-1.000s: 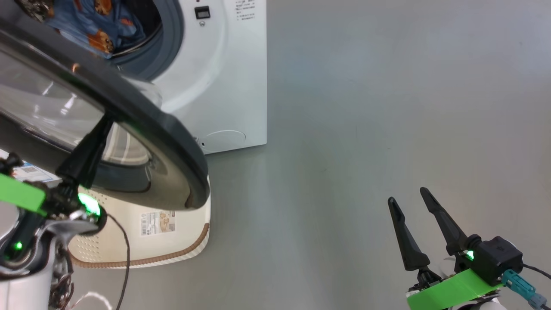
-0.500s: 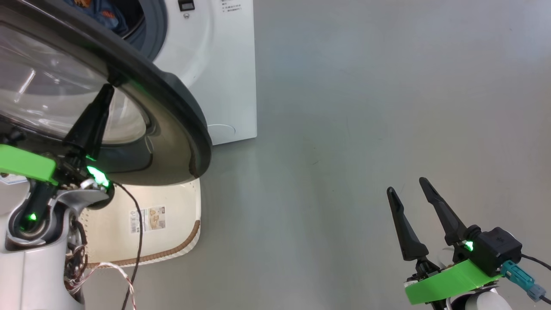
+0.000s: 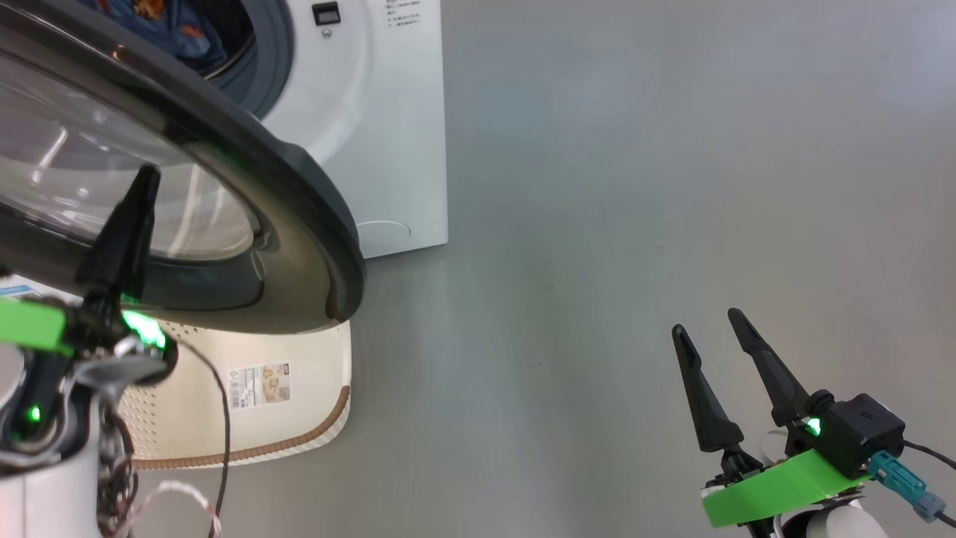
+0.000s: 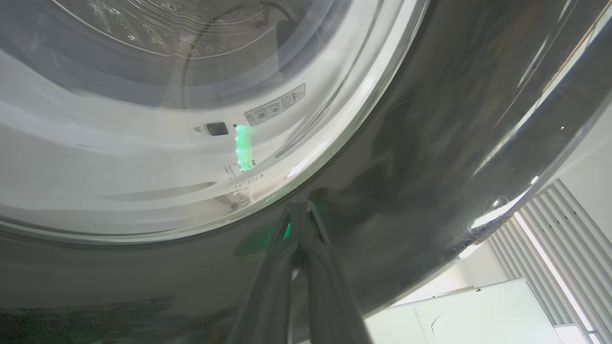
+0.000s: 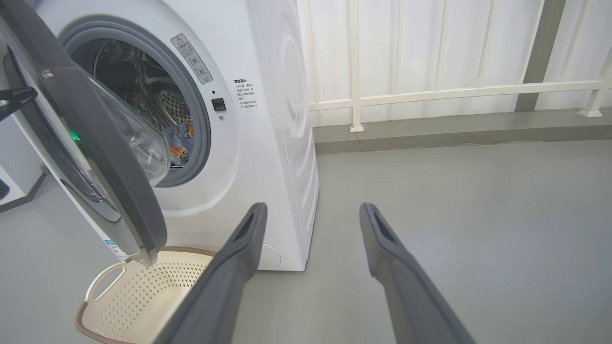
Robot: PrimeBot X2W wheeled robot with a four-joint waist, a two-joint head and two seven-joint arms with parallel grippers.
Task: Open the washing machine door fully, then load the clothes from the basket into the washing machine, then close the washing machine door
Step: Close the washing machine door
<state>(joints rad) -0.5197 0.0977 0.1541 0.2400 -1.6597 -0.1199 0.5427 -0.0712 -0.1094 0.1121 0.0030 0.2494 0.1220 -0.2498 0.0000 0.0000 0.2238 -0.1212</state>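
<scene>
Washing machine door (image 3: pixel 299 194) partway open, hanging over the basket (image 3: pixel 314 359) on the floor (image 3: pixel 635 187). Clothes (image 3: pixel 172 30) inside the washing machine (image 3: pixel 373 149). Left claw (image 3: pixel 146 175) pinched together, tips at the door's outer face; contact unclear. Right claw (image 3: pixel 707 323) spread apart, empty, well off to the right.

Our dark-fingered left gripper (image 3: pixel 146 175) slides left across the round, black-rimmed washing machine door (image 3: pixel 299 194), its tips now over the clear glass window. The door's free edge stands slightly nearer the boxy white washing machine (image 3: pixel 388 149).
</scene>
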